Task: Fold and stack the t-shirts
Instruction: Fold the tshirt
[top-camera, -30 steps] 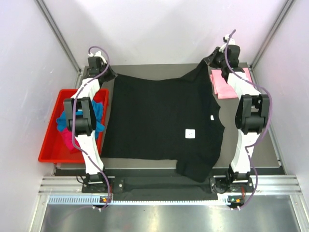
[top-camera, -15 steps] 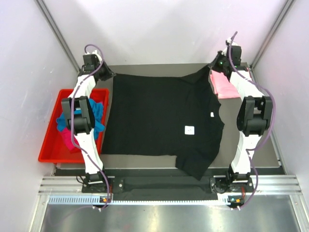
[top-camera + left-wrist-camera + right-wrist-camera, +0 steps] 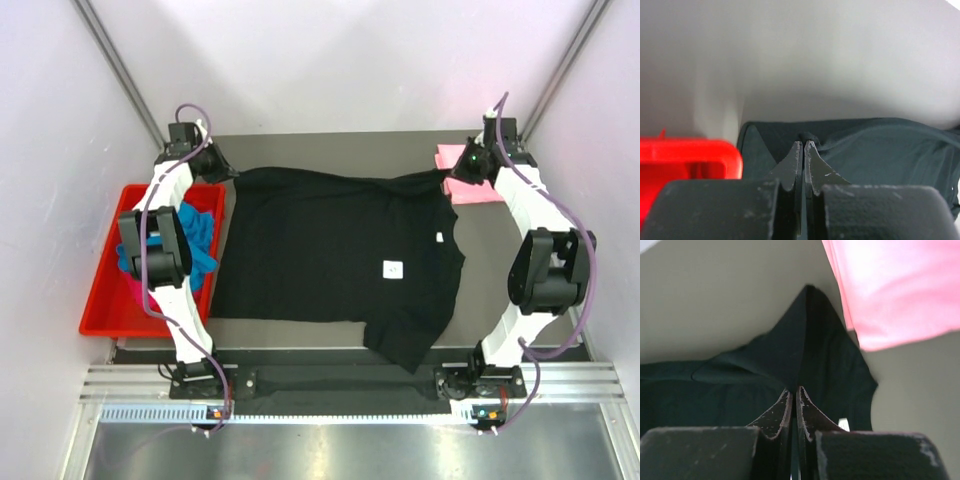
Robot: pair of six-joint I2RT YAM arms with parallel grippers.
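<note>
The black t-shirt [image 3: 330, 250] lies spread across the table with a white label [image 3: 393, 268] facing up. My left gripper [image 3: 228, 175] is shut on its far left corner, and the left wrist view shows black cloth [image 3: 865, 145] pinched at the tips of that gripper [image 3: 803, 143]. At the far right corner my right gripper [image 3: 455, 172] is shut on the shirt, whose cloth [image 3: 800, 345] rises in a peak from that gripper [image 3: 794, 388]. A folded light pink t-shirt [image 3: 472, 188] [image 3: 900, 290] lies just beyond it. The turquoise t-shirt [image 3: 200, 235] and magenta t-shirt [image 3: 134, 288] sit bunched in the tray.
A red plastic tray [image 3: 100, 310] [image 3: 690, 157] stands on the table's left side, close to my left arm. White walls close in the back and both sides. Bare table [image 3: 530, 300] shows to the right of the black shirt.
Both grippers have come toward the near side, drawing the black shirt's far edge with them. The right arm has swung outward to the right, covering more of the pink shirt.
</note>
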